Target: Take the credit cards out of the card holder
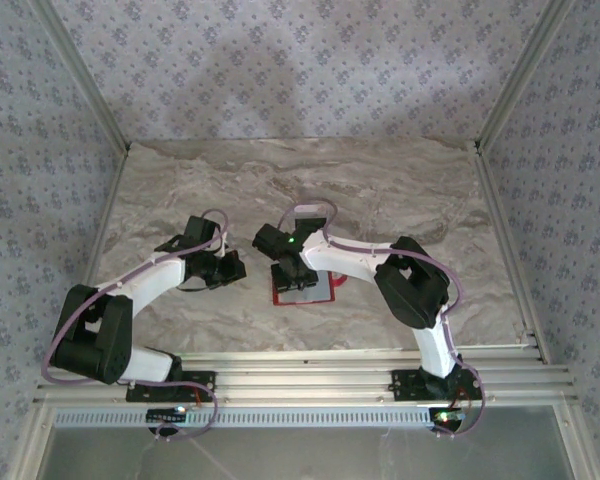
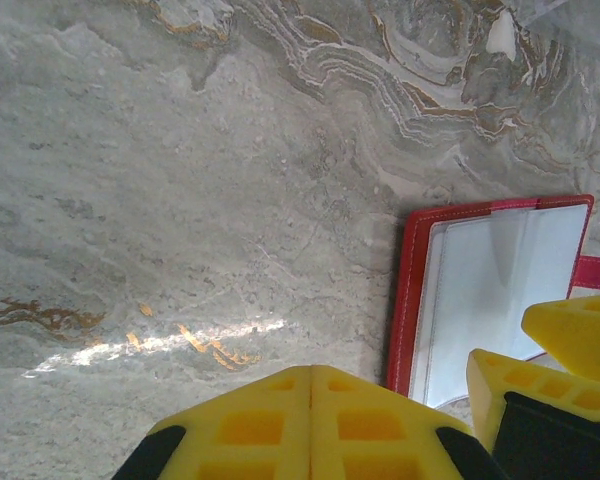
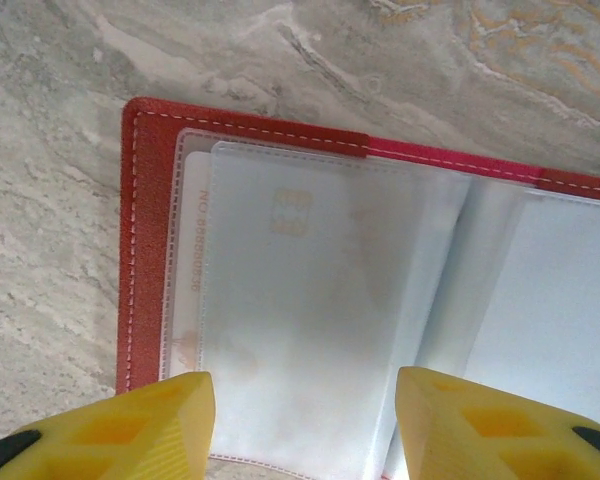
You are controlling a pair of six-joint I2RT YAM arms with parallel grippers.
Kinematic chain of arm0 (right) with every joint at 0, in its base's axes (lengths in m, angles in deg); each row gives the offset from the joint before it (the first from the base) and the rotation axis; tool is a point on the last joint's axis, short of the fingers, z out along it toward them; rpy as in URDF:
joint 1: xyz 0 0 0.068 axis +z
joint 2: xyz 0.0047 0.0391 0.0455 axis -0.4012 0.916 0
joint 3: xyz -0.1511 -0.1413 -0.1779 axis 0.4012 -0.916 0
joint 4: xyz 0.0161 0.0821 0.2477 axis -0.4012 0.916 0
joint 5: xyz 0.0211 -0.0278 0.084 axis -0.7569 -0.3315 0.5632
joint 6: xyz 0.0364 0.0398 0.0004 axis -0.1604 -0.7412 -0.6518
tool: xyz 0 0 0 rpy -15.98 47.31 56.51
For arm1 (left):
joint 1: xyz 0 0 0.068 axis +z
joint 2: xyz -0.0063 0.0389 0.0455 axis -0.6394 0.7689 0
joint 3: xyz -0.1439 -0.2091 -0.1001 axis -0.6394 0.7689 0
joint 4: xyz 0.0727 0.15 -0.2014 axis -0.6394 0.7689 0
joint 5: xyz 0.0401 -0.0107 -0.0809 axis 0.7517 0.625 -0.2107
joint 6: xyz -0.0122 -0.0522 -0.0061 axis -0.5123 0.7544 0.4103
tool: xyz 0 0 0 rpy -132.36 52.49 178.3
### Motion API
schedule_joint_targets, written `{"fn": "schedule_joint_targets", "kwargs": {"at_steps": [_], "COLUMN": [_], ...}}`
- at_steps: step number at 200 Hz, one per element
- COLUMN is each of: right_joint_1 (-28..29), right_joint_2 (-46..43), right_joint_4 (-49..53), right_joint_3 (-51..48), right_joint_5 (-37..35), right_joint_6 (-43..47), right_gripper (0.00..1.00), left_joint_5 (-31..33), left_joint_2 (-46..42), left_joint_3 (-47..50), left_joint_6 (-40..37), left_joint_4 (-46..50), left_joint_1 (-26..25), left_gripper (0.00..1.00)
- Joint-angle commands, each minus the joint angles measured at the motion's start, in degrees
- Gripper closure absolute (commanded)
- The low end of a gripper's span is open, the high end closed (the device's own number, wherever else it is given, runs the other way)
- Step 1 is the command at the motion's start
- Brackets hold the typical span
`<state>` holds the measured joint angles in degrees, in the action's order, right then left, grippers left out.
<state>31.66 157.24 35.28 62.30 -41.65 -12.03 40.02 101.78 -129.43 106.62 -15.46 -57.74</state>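
The card holder (image 3: 145, 250) lies open on the marble table, red-edged with pale translucent pockets. A whitish credit card (image 3: 188, 270) with printed digits shows through the left pocket. My right gripper (image 3: 305, 420) hovers open just above the pockets, one yellow finger on each side and nothing between them. In the top view the right gripper (image 1: 298, 283) sits over the card holder (image 1: 326, 298). My left gripper (image 2: 313, 378) is shut and empty over bare table, just left of the card holder (image 2: 412, 300). In the top view the left gripper (image 1: 234, 268) is beside the holder.
The marble tabletop (image 1: 380, 190) stretches behind and to both sides of the holder. Patterned walls and metal rails (image 1: 504, 110) bound the workspace. The right gripper's yellow fingers (image 2: 570, 345) show at the right edge of the left wrist view.
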Motion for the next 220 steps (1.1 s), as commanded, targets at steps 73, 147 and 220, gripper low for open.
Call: {"fn": "schedule_joint_targets", "kwargs": {"at_steps": [73, 147, 220], "right_joint_1": [-2.07, -4.93, -4.92], "right_joint_2": [-3.13, -9.22, -5.78], "right_joint_4": [-10.2, -17.89, -20.82], "right_joint_3": [-5.8, -14.0, -12.71], "right_joint_5": [9.53, 10.21, 14.0], "right_joint_6": [-1.54, -4.57, -5.05], "right_gripper": [0.75, 0.8, 0.82], "left_joint_5": [-7.2, -9.64, -10.61], "left_joint_2": [6.12, 12.58, 16.06], "left_joint_3": [-2.7, -3.08, -4.1], "left_joint_6": [6.59, 8.81, 8.27], "left_joint_4": [-6.75, -11.17, -10.98], "left_joint_1": [-7.78, -9.32, -9.51], "left_gripper": [0.99, 1.0, 1.0]}}
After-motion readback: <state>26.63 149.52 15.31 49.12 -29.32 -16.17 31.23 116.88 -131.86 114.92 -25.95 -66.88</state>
